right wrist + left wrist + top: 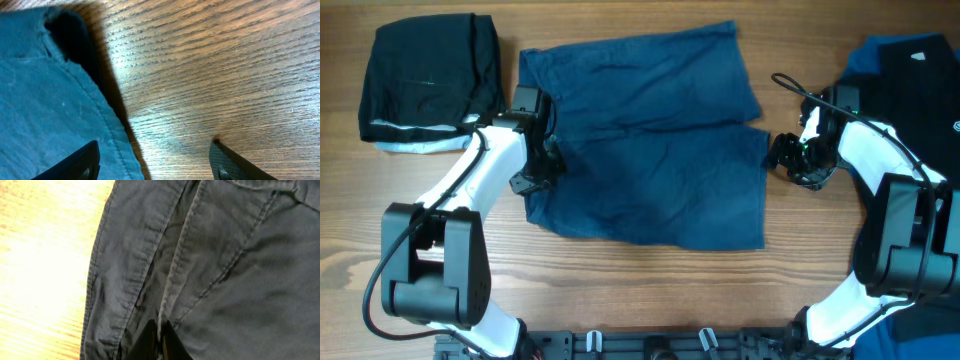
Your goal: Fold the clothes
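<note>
Pinched the waistband edge of the navy shorts [650, 140], spread flat mid-table [650, 290], in the left tool [160, 341] pressed shut on cloth, kept the right tool [155, 160] spread astride the leg hem, and likely needed closing there before folding.

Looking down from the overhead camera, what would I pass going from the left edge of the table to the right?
Folded black fabric garment → spread dark navy-blue fabric shorts → right arm's black end effector → pile of black and royal-blue fabric garments.
</note>
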